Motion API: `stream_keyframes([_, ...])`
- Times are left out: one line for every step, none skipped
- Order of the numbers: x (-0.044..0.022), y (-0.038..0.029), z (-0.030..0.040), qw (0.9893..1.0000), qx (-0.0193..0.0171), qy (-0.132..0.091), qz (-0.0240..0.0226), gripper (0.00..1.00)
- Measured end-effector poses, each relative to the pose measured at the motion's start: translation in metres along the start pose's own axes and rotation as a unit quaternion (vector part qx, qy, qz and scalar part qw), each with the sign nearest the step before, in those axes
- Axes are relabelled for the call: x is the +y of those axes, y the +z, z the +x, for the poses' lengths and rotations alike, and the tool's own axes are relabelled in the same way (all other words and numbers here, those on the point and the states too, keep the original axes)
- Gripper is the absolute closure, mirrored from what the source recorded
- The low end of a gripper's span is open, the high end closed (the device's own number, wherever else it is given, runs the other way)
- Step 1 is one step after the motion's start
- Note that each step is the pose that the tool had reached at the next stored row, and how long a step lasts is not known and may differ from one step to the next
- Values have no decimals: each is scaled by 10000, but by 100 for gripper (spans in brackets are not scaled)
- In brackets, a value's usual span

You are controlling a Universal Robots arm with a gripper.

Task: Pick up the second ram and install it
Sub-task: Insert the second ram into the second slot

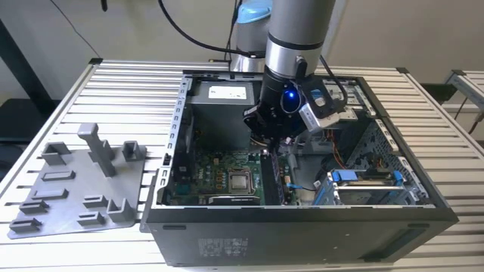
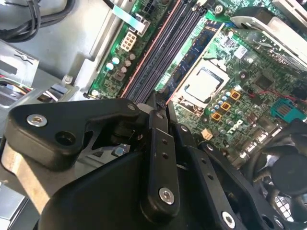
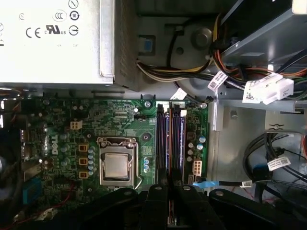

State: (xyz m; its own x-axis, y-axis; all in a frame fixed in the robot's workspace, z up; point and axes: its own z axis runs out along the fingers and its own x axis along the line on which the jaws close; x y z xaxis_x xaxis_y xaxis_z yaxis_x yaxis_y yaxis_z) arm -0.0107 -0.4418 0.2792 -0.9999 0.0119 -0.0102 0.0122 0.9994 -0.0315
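Observation:
The second ram is a dark thin stick standing on edge in the line of the memory slots on the green motherboard, inside the open computer case. My gripper hangs straight above the ram's middle. In both wrist views the black fingers stand close together over the slots, and the gripper is shut on the stick's thin upper edge. The fingers hide only part of the stick from the wrist cameras.
The grey holder plate with upright blocks lies on the slatted table at the exterior view's left. Around the slots are the processor socket, the power supply, cable bundles, a drive cage and a fan.

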Motion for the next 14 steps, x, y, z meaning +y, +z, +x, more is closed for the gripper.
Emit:
stream_keyframes([0, 0, 0, 10000, 1, 0, 0, 86])
stream_keyframes([0, 1, 0, 10000, 1, 0, -1, 86])
stream_keyframes([0, 1, 1, 10000, 1, 0, -1, 86])
stream_keyframes([0, 1, 1, 10000, 1, 0, -1, 86])
stream_keyframes([1, 7, 1, 10000, 3, -1, -3, 86])
stream_keyframes([0, 16, 1, 10000, 4, 0, -3, 86])
stream_keyframes([-2, 27, 1, 10000, 9, 0, -1, 86])
stream_keyframes([-5, 44, 1, 10000, 10, 0, -1, 86])
stream_keyframes([-8, 62, 2, 10000, 9, 0, -2, 86])
stream_keyframes([-12, 80, 1, 10000, 10, 0, -2, 86])
stream_keyframes([-15, 98, 2, 10000, 10, 0, -2, 86])
stream_keyframes([-16, 116, 3, 10000, 10, 0, -1, 86])
stream_keyframes([-16, 134, 4, 10000, 10, 0, -1, 86])
stream_keyframes([-16, 152, 6, 10000, 10, 0, -1, 86])
